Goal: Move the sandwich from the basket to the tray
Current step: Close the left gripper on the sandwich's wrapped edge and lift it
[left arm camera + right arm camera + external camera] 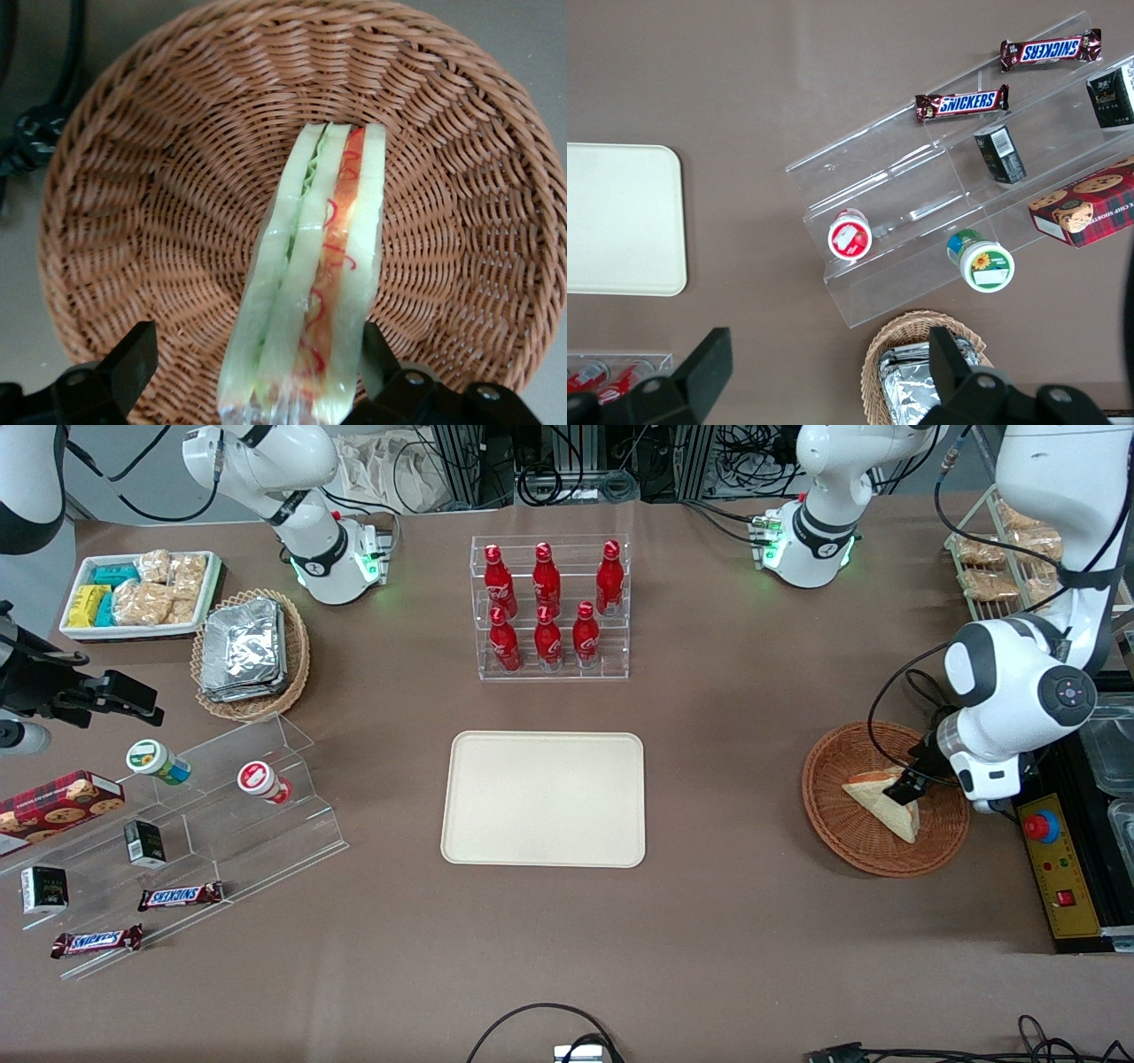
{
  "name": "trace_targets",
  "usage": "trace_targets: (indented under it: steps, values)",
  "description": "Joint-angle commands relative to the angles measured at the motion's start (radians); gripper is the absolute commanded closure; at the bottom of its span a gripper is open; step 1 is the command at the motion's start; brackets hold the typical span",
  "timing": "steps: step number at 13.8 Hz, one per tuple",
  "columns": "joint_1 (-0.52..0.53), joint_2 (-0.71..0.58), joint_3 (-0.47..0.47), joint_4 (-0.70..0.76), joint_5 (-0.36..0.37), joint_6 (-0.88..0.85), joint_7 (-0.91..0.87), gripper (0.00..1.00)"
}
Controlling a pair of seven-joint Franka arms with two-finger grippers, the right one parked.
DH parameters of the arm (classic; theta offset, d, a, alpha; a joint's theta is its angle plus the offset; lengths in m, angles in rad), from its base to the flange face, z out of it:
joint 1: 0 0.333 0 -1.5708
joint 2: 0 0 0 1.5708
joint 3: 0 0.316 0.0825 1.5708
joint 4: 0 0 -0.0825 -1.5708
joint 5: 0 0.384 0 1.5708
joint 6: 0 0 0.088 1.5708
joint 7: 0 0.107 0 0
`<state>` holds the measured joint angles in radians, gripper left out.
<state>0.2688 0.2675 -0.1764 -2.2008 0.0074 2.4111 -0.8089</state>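
The sandwich (889,804) is a pale bread wedge in clear wrap, standing on its edge in the round reddish-brown basket (852,843) toward the working arm's end of the table. In the left wrist view the sandwich (319,257) shows green and red-orange filling against the basket's weave (151,177). My left gripper (908,783) is above the basket, open, with its fingers either side of the sandwich (257,350). One finger (376,354) looks nearer to the bread and the other (133,359) stands apart from it. The cream tray (543,797) lies flat at the table's middle, with nothing on it.
A clear rack of red bottles (549,607) stands farther from the front camera than the tray. A tan basket of foil packs (251,651), a white snack tray (139,593) and a clear stepped stand (204,824) lie toward the parked arm's end. A yellow control box (1059,864) sits beside the basket.
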Motion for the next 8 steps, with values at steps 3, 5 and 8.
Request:
trace_targets:
  steps: [3,5,8]
  values:
    - [0.004,0.053,-0.008,0.010,0.016,0.056,-0.004,0.00]
    - [0.004,0.062,-0.009,0.027,0.014,0.052,-0.009,0.04]
    - [0.006,0.039,-0.009,0.027,0.014,0.037,-0.001,0.76]
